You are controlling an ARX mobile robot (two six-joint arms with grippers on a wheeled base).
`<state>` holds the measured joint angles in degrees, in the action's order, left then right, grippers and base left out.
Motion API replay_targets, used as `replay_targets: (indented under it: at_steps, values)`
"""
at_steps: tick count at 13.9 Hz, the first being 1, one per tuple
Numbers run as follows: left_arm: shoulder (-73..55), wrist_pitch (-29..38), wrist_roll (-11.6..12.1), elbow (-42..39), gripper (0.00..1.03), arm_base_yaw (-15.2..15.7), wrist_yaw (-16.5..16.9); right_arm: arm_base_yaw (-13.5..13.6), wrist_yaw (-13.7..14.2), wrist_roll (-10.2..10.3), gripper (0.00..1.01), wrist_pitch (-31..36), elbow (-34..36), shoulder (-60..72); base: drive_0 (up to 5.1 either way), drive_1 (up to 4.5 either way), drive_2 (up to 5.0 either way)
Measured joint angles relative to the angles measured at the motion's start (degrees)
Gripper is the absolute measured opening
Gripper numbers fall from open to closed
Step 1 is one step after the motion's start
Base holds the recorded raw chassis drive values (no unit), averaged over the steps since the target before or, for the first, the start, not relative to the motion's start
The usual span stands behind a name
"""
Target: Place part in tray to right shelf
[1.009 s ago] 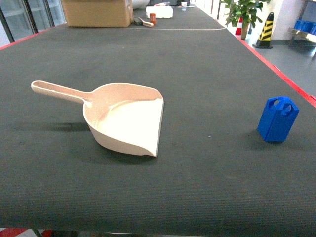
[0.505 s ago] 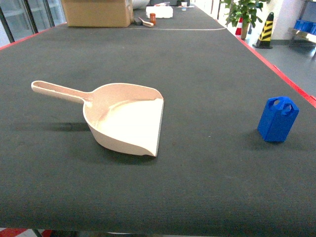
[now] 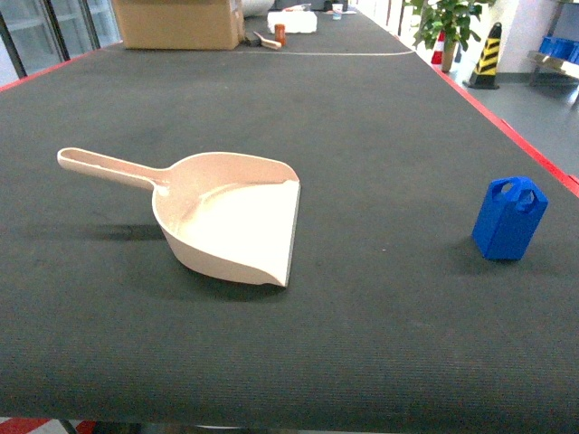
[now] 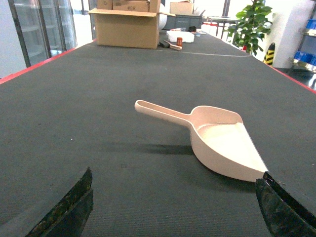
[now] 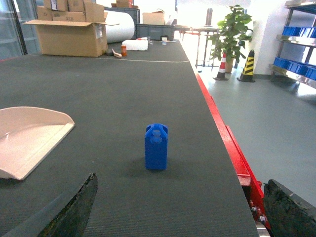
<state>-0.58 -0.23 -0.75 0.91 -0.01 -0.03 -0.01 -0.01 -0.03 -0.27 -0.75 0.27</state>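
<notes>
The part [image 3: 509, 219], a small bright-blue block, stands upright on the dark mat near its right edge. In the right wrist view the part [image 5: 156, 146] is ahead of my right gripper [image 5: 181, 178], which is open and holds nothing. The tray [image 3: 226, 217], a beige-pink scoop, lies left of centre with its handle pointing back left. My left gripper [image 4: 177, 172] is open and empty, short of the tray [image 4: 222, 145]; its right finger overlaps the tray's lip in that view. A silver shelf [image 5: 296, 44] with blue crates stands far to the right. Neither gripper shows in the head view.
The mat's red edge [image 5: 232, 148] runs along the right side, with grey floor beyond it. A cardboard box [image 3: 179, 23], a white box [image 3: 291, 20] and small items sit at the far end. A potted plant [image 5: 232, 29] and a striped cone [image 5: 246, 66] stand on the floor.
</notes>
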Motion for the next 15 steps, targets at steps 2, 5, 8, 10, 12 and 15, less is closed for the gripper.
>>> replay_targets:
  at_steps: [2, 5, 8, 10, 12, 15]
  values:
    - [0.0, 0.0, 0.0, 0.0, 0.98, 0.0, 0.0, 0.0, 0.0, 0.0, 0.98, 0.0, 0.0, 0.0, 0.0, 0.00, 0.0]
    - [0.0, 0.0, 0.0, 0.0, 0.98, 0.0, 0.0, 0.0, 0.0, 0.0, 0.98, 0.0, 0.0, 0.0, 0.0, 0.00, 0.0]
    - [0.0, 0.0, 0.0, 0.0, 0.98, 0.0, 0.0, 0.0, 0.0, 0.0, 0.98, 0.0, 0.0, 0.0, 0.0, 0.00, 0.0]
    - [0.0, 0.0, 0.0, 0.0, 0.98, 0.0, 0.0, 0.0, 0.0, 0.0, 0.98, 0.0, 0.0, 0.0, 0.0, 0.00, 0.0]
    - [0.0, 0.0, 0.0, 0.0, 0.98, 0.0, 0.0, 0.0, 0.0, 0.0, 0.98, 0.0, 0.0, 0.0, 0.0, 0.00, 0.0]
    - [0.0, 0.0, 0.0, 0.0, 0.98, 0.0, 0.0, 0.0, 0.0, 0.0, 0.98, 0.0, 0.0, 0.0, 0.0, 0.00, 0.0]
